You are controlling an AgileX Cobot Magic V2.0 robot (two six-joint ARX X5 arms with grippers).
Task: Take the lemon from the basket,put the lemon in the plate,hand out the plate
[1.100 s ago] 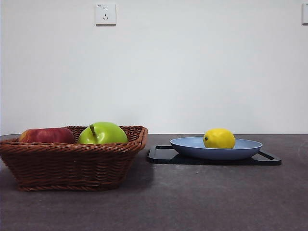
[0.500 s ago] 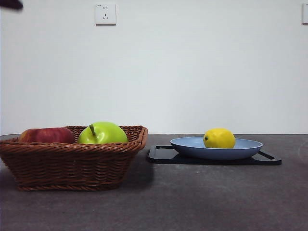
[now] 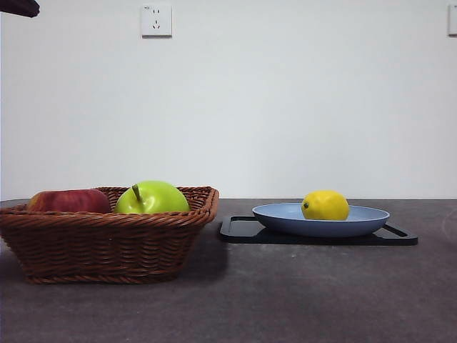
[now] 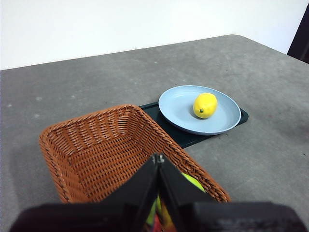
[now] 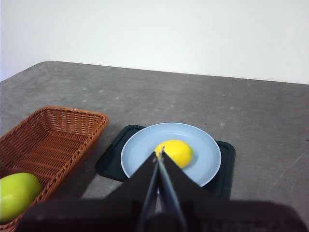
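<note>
The lemon [image 3: 325, 205] is seated in the plate [image 3: 364, 221], ready for hand-out. Both grippers, left gripper [image 4: 158, 158] and right gripper [image 5: 158, 155], are closed and empty, held clear above the counter.

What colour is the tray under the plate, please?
Black; the tray shows best in the right wrist view, beneath the light-blue plate.

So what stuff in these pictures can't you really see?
- Red apple: in the front view the brown woven wicker basket wall hides its lower part.
- Green apple: cut off by the right wrist picture's edge; in the left wrist view the left gripper covers most of it.
- Small yellow oval lemon on the round light-blue plate: partly behind the right gripper.
- Flat black tray: mostly under the plate.
- Dark tip, front view corner: the left gripper, mostly out of view.
</note>
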